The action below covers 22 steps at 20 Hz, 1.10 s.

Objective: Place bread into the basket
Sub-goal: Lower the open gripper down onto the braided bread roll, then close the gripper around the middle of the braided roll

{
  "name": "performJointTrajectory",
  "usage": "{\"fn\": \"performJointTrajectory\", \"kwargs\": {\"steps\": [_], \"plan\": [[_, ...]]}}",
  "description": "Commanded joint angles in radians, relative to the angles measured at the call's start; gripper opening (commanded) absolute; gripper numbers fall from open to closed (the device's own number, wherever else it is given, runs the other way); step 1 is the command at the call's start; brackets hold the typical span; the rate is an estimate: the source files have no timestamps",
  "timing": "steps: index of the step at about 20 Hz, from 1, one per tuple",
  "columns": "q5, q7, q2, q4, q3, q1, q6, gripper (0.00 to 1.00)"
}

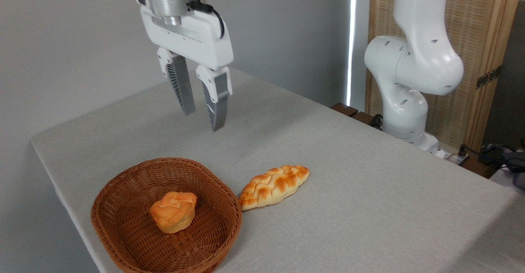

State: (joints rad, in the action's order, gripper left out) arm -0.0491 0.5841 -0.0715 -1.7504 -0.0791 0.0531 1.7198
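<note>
Task barely begun, judging by the layout: braided loaf [274,186] lying flat on the grey tabletop [369,207], outside the wicker basket [123,223], near end just beside the basket's right rim and possibly touching it, far end angled up and to the right. Inside the basket, only a small round orange bun [173,211], sitting near the middle and not the item asked for. Everything left to do: descend, grasp, lift, carry over the rim, release. Gripper [202,121] hanging in the air well above the table, up and to the left of the loaf, roughly over the stretch behind the basket. Fingers [216,100] fully parted, a clear gap between the ribbed pads, nothing held and nothing touched. Likely need for a grasp across the loaf's narrow width, given the gap already at its widest. Arm base [406,113] standing at the table's far right edge, well apart from both items.
</note>
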Motion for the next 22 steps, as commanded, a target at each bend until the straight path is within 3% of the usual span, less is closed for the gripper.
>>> {"fn": "performJointTrajectory", "kwargs": {"steps": [1, 5, 11, 22], "plan": [[0.002, 0.175, -0.135, -0.226, 0.044, -0.002, 0.101, 1.0], [0.002, 0.361, -0.223, -0.417, 0.113, -0.002, 0.164, 1.0], [0.002, 0.365, -0.215, -0.572, 0.133, -0.001, 0.343, 1.0], [0.002, 0.365, -0.177, -0.643, 0.133, 0.01, 0.412, 1.0]]}}
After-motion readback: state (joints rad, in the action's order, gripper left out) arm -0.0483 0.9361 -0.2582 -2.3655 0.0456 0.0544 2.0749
